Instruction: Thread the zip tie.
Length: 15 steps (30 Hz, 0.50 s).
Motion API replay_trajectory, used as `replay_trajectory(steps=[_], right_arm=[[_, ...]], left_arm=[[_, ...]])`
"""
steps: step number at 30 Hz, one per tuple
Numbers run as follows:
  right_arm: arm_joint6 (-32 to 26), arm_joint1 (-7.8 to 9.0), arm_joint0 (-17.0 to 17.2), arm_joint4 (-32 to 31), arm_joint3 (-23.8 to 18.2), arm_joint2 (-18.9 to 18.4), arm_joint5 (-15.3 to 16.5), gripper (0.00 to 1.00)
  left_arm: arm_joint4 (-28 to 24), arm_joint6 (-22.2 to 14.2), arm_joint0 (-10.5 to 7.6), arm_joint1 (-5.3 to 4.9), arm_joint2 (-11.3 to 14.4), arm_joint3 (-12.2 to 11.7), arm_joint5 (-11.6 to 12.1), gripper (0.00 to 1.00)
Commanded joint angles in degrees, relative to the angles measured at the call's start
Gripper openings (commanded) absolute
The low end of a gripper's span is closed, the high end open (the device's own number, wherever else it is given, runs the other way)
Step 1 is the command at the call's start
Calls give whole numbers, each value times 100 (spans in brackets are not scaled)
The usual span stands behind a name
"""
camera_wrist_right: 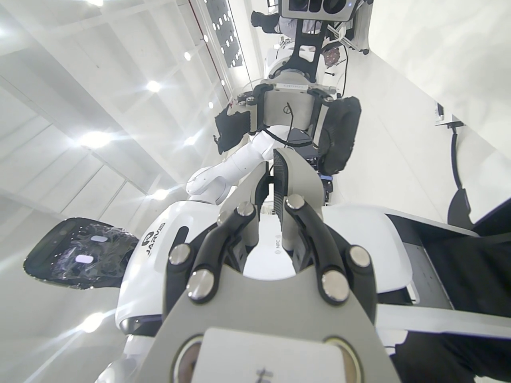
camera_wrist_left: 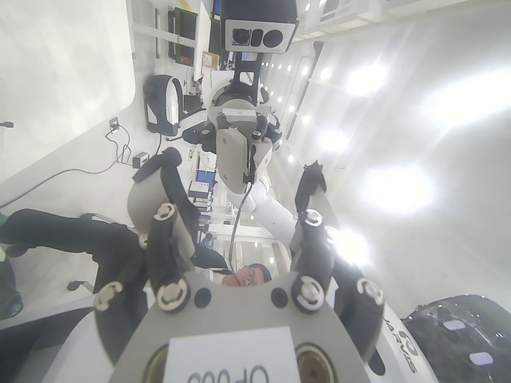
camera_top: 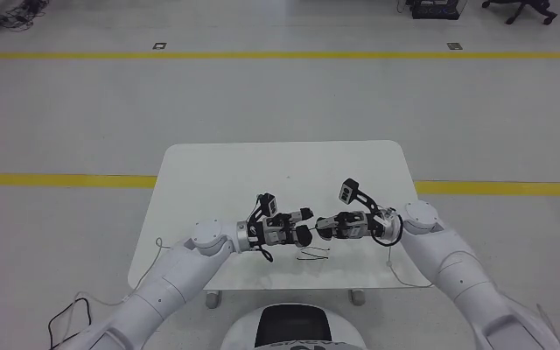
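Both arms are raised above the near edge of the white table (camera_top: 280, 175), forearms angled inward so the two wrists face each other head-on just over the table's near middle. Elbows sit out wide beyond the table's near corners.

The left gripper (camera_wrist_left: 237, 173) is released. Its two black-padded fingers (camera_wrist_left: 163, 169) are spread wide apart with the zip tie's free end between them, and they point straight at the other arm's tool. In the right wrist view the same spread shows from the front, one pad to each side of the grey palm.

The right gripper (camera_wrist_right: 274, 169) is clenched, its ribbed fingers pressed close together. It pinches the zip tie (camera_wrist_left: 238, 217), a thin dark strap that leaves the closed fingertips and runs roughly level into the open left gripper. The strap is held in the air above the table's near middle, in the gap between the two tools and closer to the right one. From the top view the fingertips of the two grippers are just beside each other, level in height, both well clear of the table surface.

The strap's free tip is clear of the table.
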State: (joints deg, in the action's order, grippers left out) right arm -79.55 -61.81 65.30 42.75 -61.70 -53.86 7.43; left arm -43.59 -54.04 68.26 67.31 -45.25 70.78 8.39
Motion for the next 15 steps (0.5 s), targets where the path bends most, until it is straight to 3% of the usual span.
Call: replay_trajectory(steps=[1,15], right_arm=[[15,-9,-8,-4,28,5,-22,0],[22,-51,-57,-106,158,17,-138,0]], left_arm=[[-22,-23,5,0,-1,-6,2,51],[-77,-157,-12,8,2,-73,61,44]])
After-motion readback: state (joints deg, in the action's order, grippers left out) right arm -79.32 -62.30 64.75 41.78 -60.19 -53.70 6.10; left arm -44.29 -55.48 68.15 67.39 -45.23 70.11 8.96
